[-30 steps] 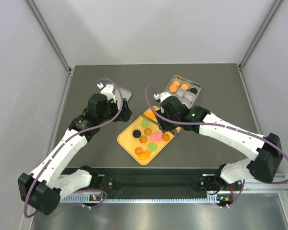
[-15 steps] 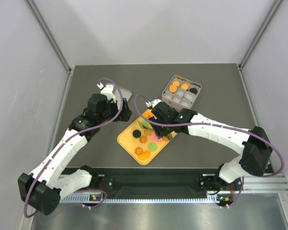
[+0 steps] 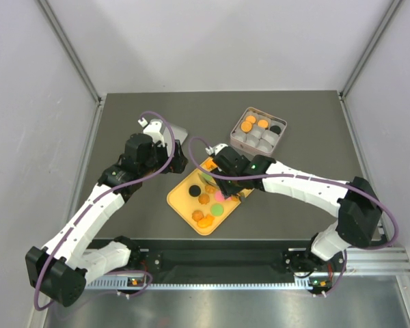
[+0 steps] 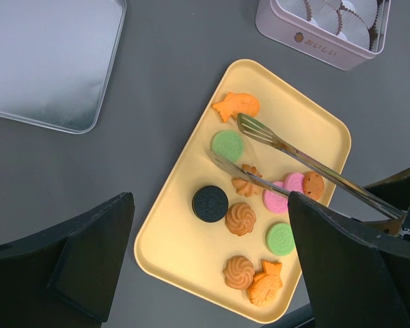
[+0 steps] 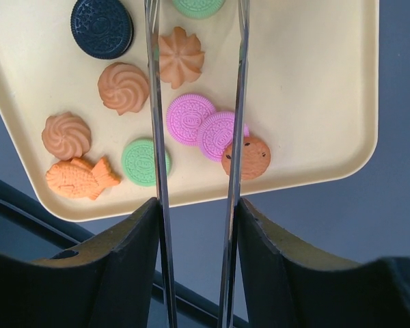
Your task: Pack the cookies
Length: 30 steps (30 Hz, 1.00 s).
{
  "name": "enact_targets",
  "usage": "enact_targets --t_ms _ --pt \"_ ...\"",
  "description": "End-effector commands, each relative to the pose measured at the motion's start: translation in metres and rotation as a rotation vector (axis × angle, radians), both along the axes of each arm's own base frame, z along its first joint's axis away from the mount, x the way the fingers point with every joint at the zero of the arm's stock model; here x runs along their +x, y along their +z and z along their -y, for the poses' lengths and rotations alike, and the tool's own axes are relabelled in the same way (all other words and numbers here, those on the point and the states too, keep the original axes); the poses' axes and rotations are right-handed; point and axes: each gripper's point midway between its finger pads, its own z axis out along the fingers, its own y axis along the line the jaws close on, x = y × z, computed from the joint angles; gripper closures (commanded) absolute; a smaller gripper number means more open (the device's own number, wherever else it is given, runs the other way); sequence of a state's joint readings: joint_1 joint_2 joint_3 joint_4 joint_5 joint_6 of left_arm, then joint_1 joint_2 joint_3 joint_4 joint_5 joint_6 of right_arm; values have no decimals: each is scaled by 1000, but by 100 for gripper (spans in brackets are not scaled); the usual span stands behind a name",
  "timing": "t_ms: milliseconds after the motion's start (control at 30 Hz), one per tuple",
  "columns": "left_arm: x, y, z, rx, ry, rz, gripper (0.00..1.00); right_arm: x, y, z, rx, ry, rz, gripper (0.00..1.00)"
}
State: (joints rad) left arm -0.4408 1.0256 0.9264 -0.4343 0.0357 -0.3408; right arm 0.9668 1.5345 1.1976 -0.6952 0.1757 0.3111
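While right gripper (image 5: 195, 220) clamps metal tongs (image 5: 155, 102), cookies (image 5: 190, 119) lie on tray (image 5: 314, 82) beneath, two between blades, mid-tray; left gripper (image 4: 212, 254) wide, empty.

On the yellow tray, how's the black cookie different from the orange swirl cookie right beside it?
The black cookie is a flat disc with a fine embossed pattern; the orange swirl cookie is ridged like piped dough. The black cookie's edge is an even circle; the swirl cookie's edge is wavy. Both are about the same size and lie flat on the yellow tray.
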Motion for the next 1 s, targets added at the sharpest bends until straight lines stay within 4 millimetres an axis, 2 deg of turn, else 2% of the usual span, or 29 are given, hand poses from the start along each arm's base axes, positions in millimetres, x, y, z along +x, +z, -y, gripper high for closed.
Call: enact_targets --t_ms 0,533,967 --pt "2 4 -1 -2 3 17 1 6 13 -15 44 -1 47 54" --pt "2 4 -1 -4 1 18 1 10 15 -12 28 -9 62 64" --pt "2 5 -1 -4 2 20 1 10 65 2 153 4 89 65"
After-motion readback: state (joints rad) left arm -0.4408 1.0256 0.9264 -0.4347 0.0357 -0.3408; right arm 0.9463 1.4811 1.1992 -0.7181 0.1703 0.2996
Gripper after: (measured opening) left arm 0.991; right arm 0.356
